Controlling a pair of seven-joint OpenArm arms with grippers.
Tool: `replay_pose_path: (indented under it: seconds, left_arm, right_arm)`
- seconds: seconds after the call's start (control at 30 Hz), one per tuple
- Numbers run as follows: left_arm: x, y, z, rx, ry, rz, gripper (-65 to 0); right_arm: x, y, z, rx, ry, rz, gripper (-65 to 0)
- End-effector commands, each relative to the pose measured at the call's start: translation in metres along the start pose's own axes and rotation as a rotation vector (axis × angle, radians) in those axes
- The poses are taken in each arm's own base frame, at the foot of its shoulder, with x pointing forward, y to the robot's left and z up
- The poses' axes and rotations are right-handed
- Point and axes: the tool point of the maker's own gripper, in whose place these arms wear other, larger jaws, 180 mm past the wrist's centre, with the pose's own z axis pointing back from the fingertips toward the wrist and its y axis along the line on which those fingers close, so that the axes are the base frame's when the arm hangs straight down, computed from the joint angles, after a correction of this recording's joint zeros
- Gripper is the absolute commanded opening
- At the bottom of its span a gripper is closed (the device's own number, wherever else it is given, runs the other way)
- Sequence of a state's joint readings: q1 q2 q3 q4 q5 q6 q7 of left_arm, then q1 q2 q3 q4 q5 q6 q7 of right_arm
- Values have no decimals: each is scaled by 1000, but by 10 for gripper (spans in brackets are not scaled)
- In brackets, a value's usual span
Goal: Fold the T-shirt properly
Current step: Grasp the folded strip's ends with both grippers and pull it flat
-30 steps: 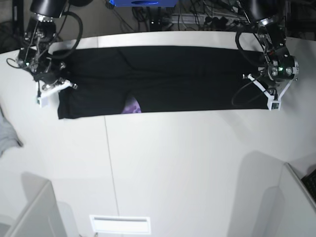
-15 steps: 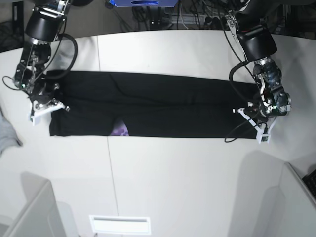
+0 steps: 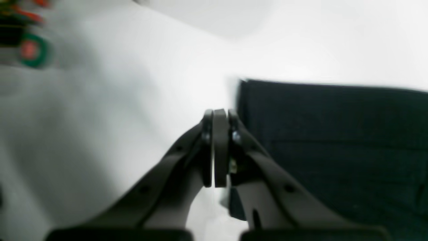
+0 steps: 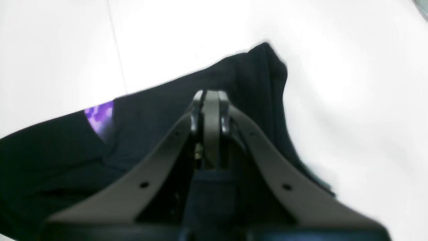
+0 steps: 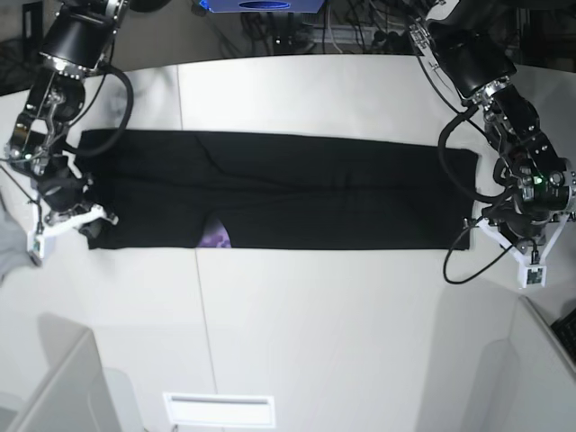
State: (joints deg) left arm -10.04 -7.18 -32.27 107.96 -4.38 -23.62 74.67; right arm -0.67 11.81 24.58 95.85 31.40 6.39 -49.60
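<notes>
My worry from here is the long black cloth T-shirt (image 5: 288,191), lying as a flat, narrow band across the far half of the white desk (image 5: 342,333), coming out crooked: it is limp, matte fabric with soft creases, so an uneven lift at either end could drag the layers apart, and the small flap showing purple print (image 5: 214,238) on the near edge could open wider. On my right arm, the right gripper (image 4: 210,97) sits with its grey plastic jaws clenched over the shirt's end; the blurred wrist view suggests dark cloth beneath them, but I cannot tell whether any is pinched. If it is, pulling away would tug that corner (image 4: 267,50) out of line. The left gripper (image 3: 217,115) has its jaws pressed together too, just beside the shirt's other end over bare desk, seemingly grasping nothing. The desk looks smooth, so the cloth should slide easily.
</notes>
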Motion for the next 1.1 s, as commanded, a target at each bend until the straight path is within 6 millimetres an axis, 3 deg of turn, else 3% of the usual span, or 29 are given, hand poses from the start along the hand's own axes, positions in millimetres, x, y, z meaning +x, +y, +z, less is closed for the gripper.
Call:
replay_pose_path:
  seconds: [0.0, 0.23, 0.27, 0.47, 0.53, 0.7, 0.9, 1.07]
  left_arm:
    - [6, 6, 8, 17, -37, -3, -650]
    - [-38, 14, 12, -97, -18, 153, -650]
    - [-41, 14, 13, -116, -23, 178, -612]
    - [-62, 6, -3, -233, 13, 312, -94]
    - [-67, 2, -13, -250, 17, 337, -10]
    - [-82, -23, -43, -320, 57, 334, -56]
    - [-105, -34, -60, -348, 118, 366, -155]
    - [-121, -37, -66, -356, 166, 392, -347]
  right_arm:
    - [14, 4, 7, 13, -51, 15, -650]
    - [-30, 6, 12, 14, 25, -5, -650]
    - [-33, 4, 12, 11, 32, -6, -650]
    - [-44, 1, 14, 5, 59, -8, -650]
    - [-44, 2, 14, 5, 59, -7, -650]
    - [-43, 2, 15, 6, 55, -5, -650]
    - [-49, 0, 16, 1, 69, -6, -650]
    - [-50, -2, 17, -4, 68, -8, -650]
